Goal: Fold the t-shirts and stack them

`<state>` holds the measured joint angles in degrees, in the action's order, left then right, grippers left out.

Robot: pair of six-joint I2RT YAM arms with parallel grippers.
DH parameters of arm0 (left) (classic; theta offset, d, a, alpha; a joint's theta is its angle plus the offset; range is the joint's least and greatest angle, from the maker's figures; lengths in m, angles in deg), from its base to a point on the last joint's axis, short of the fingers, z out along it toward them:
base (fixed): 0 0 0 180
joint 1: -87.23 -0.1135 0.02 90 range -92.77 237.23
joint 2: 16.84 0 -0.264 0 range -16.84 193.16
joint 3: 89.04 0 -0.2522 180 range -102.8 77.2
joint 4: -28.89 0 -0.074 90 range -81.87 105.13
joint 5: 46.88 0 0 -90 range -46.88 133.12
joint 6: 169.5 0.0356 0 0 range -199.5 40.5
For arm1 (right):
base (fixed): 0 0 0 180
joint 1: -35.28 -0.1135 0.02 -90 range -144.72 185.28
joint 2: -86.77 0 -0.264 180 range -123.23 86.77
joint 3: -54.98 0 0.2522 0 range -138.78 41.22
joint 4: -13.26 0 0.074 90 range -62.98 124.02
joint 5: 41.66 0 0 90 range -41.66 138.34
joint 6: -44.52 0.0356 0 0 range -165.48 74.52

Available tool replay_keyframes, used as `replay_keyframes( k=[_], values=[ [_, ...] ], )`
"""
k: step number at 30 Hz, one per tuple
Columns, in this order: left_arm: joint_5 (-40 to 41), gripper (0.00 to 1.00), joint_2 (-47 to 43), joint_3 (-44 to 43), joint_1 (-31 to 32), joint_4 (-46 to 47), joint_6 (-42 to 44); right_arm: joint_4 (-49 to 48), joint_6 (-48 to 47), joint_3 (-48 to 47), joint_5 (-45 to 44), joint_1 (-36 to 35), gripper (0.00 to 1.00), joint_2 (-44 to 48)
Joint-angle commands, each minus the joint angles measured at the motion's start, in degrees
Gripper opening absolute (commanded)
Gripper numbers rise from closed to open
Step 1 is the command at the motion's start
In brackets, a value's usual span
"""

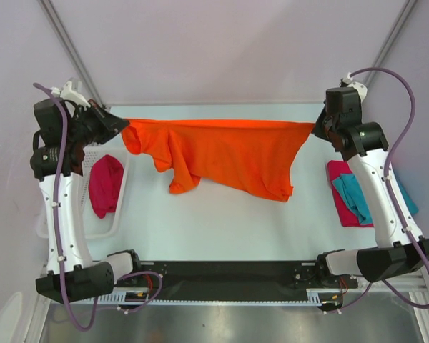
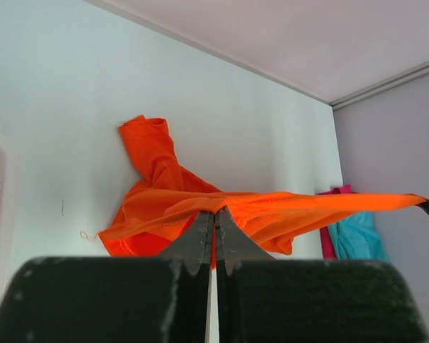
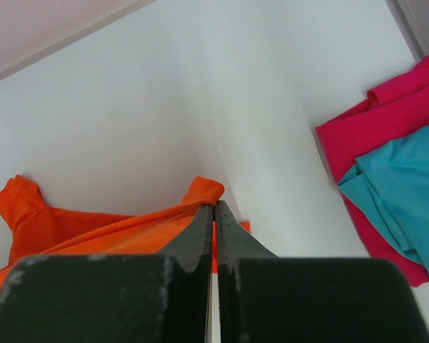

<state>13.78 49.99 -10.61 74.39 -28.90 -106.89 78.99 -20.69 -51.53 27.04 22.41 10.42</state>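
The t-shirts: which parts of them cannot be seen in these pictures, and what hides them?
- Top view: the right arm covers the middle of the teal t-shirt and the crimson t-shirt below it; how many are stacked cannot be counted.
- Top view: the left arm hides part of the basket.
- Wrist views: the left hand and right hand block the orange t-shirt's near part.
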Motion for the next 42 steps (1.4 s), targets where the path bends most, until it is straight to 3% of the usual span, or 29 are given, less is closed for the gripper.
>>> replay_keyframes(
  k=[1, 5, 7, 8, 10, 11, 12, 14, 17, 18, 23, 25, 28, 29, 32, 35, 42],
  values=[
    [8.9, 0.00, 4.2, -2.0, -3.2, 6.5, 1.5, -2.7, -3.3, -1.3, -7.8, 5.5, 0.00, -4.0],
    [7.9, 0.00, 14.9, -9.3, -2.8, 8.2, 1.0, -6.8, -3.1, -8.1, -7.2, 8.0, 0.00, -14.7],
    [8.0, 0.00, 22.4, -18.4, -2.8, 7.7, 0.8, -7.4, -3.3, -14.4, -8.2, 8.4, 0.00, -19.8],
    [8.1, 0.00, 25.1, -22.5, -2.8, 6.9, 0.9, -5.8, -3.9, -23.0, -8.6, 8.4, 0.00, -25.3],
    [7.9, 0.00, 34.4, -39.0, -2.8, 1.8, 0.9, -2.2, -4.4, -36.5, -8.9, 9.1, 0.00, -32.5],
    [7.8, 0.00, 37.8, -52.5, -3.1, -0.3, 0.9, 2.4, -4.9, -52.5, -8.6, 9.3, 0.00, -40.5],
    [6.2, 0.00, 42.7, -56.6, -3.3, -0.8, 0.3, 4.7, -5.0, -60.8, -7.7, 9.6, 0.00, -44.3],
    [3.3, 0.00, 41.7, -52.9, -4.6, 4.5, -4.0, 6.4, -5.5, -73.1, -7.0, 10.3, 0.00, -49.3],
    [0.3, 0.00, 40.4, -50.8, -4.1, 5.7, -3.0, -3.9, -5.3, -57.6, -6.5, 10.6, 0.00, -40.5],
    [0.1, 0.00, 37.6, -48.9, -3.7, 6.8, -1.0, -6.2, -5.3, -47.0, -6.8, 10.6, 0.00, -34.6],
    [3.9, 0.00, 20.7, -25.9, -1.1, 16.0, 3.7, -6.7, -6.3, -34.8, -12.2, 7.4, 0.00, -25.3],
    [5.7, 0.00, 18.2, -21.4, -1.2, 14.3, 4.2, -8.0, -6.6, -26.2, -12.3, 6.1, 0.00, -19.9],
    [5.2, 0.00, 12.2, -9.6, -1.4, 13.7, 3.8, -5.5, -4.3, -16.3, -10.3, 6.1, 0.00, -14.6],
    [4.3, 0.00, 7.7, -1.6, -1.4, 14.8, 3.1, -4.2, -3.8, -13.5, -9.5, 6.0, 0.00, -13.1],
    [1.1, 0.00, 0.0, 11.8, -1.0, 19.4, 0.1, -2.4, -2.0, -0.3, -6.3, 4.5, 0.00, -6.1],
    [0.0, 0.00, -4.9, 20.1, -0.9, 17.2, -0.2, 0.1, -0.4, 9.6, -3.9, 3.7, 0.00, -0.7],
    [-0.8, 0.00, -14.1, 29.7, -0.3, 10.8, 0.3, 6.6, 3.4, 22.4, 2.1, 2.3, 0.00, 6.9]
  ],
)
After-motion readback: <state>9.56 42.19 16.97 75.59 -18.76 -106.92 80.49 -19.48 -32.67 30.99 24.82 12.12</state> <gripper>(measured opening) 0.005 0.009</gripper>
